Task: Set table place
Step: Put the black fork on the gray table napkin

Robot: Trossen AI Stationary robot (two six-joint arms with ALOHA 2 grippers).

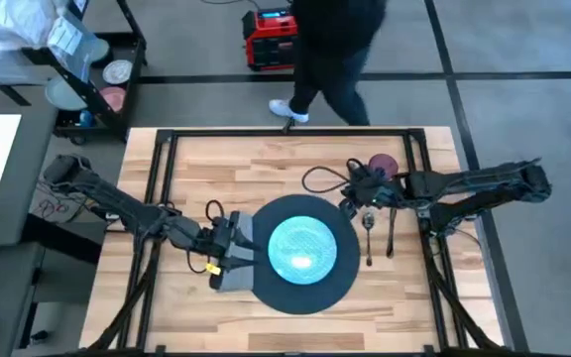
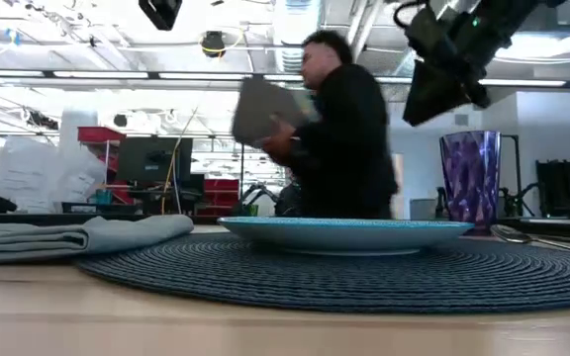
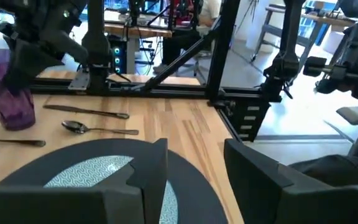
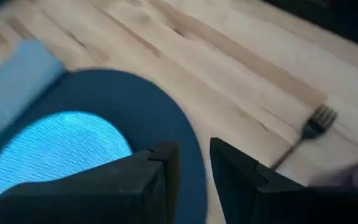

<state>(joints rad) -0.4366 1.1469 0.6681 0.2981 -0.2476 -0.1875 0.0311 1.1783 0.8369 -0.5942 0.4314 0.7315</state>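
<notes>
A teal plate [image 1: 303, 248] sits on the round dark mat [image 1: 300, 288] in the middle of the table. The folded grey napkin [image 1: 234, 268] lies at the mat's left side, its right edge tucked at the mat's rim. My left gripper [image 1: 228, 241] stands open over the napkin, nothing between its fingers [image 3: 148, 180]. My right gripper [image 1: 350, 203] hangs high above the mat's far right rim, open by a narrow gap and empty [image 4: 194, 162]. Spoon [image 1: 367, 233] and knife [image 1: 390, 233] lie right of the mat. The fork [image 4: 316, 121] lies near the purple cup [image 1: 383, 164].
A person [image 1: 330, 50] walks past the table's far edge and shows behind the plate in the low view [image 2: 339, 129]. A red box [image 1: 271, 40] stands on the floor beyond. The black frame tubes [image 1: 167, 159] run along the table's sides.
</notes>
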